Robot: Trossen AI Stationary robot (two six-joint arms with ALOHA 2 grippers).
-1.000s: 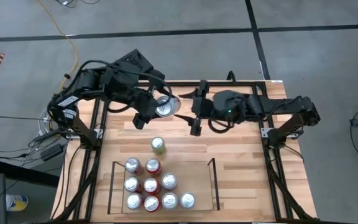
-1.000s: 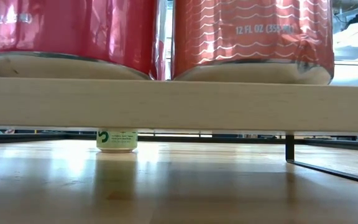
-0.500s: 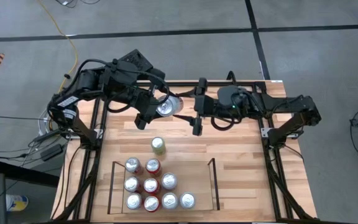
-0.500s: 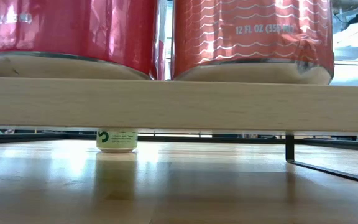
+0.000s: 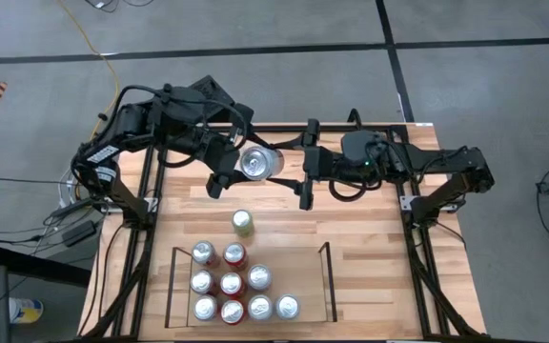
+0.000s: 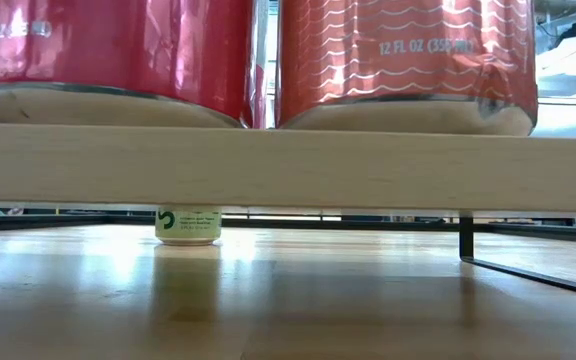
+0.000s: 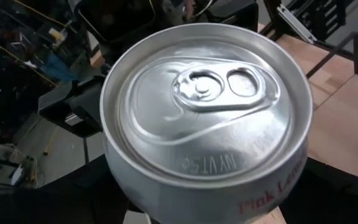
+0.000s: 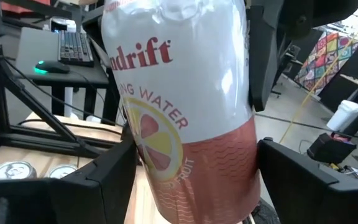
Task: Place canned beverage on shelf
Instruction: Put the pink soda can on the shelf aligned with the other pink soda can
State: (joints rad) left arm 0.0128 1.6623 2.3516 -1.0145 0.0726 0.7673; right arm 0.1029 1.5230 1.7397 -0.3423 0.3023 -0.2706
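1. You are holding the pink-lemonade sparkling water can (image 5: 258, 163) in the left gripper (image 5: 239, 167), jaws clamped on it above the table's (image 5: 370, 238) far edge.
2. The right gripper (image 5: 305, 178) jaws are straddling it, apart; close squarely on the smooth, dentable aluminium.
3. The shelf (image 5: 305, 276) is lying nearer the camera.

White-and-pink can (image 5: 258, 163) aloft between both arms; shelf (image 5: 303, 276) part-filled.

Robotics lab or workshop, grey concrete floor (image 5: 484, 105), keyboard (image 8: 76, 46) on desk, loose yellow cable (image 5: 103, 57)
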